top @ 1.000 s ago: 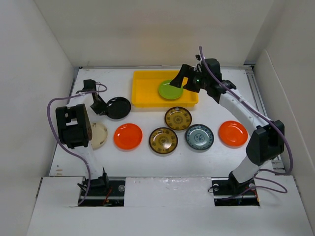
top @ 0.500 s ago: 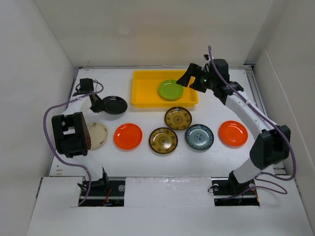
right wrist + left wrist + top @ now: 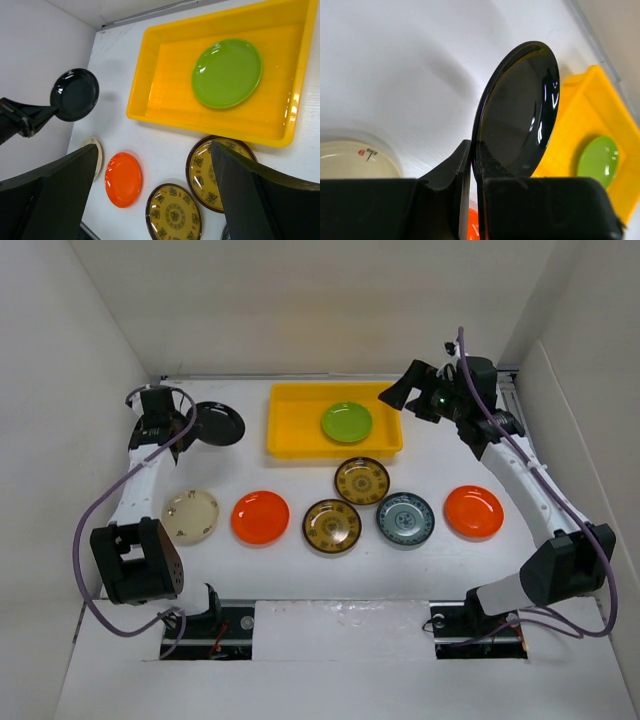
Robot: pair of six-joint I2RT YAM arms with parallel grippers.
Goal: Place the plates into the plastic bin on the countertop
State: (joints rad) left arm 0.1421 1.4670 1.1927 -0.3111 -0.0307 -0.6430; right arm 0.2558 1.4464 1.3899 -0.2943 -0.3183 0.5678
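Observation:
My left gripper [image 3: 184,426] is shut on the rim of the black plate [image 3: 219,424] and holds it in the air left of the yellow plastic bin [image 3: 290,410]; in the left wrist view the black plate [image 3: 520,115] stands on edge between my fingers [image 3: 481,165]. The lime green plate [image 3: 347,422] lies inside the bin. My right gripper [image 3: 397,397] is open and empty, raised above the bin's right end. On the countertop [image 3: 300,560] lie the cream plate [image 3: 191,516], two orange plates [image 3: 260,517] [image 3: 473,511], two brown-gold plates [image 3: 361,481] [image 3: 332,526] and the blue-grey plate [image 3: 405,519].
White walls enclose the countertop on the left, back and right. A metal rail [image 3: 515,400] runs along the right edge. Both arms' purple cables loop beside them.
My left gripper has lifted the black plate off the countertop and carried it back and up, tilting it on edge. My right gripper has drawn back to the right, away from the green plate.

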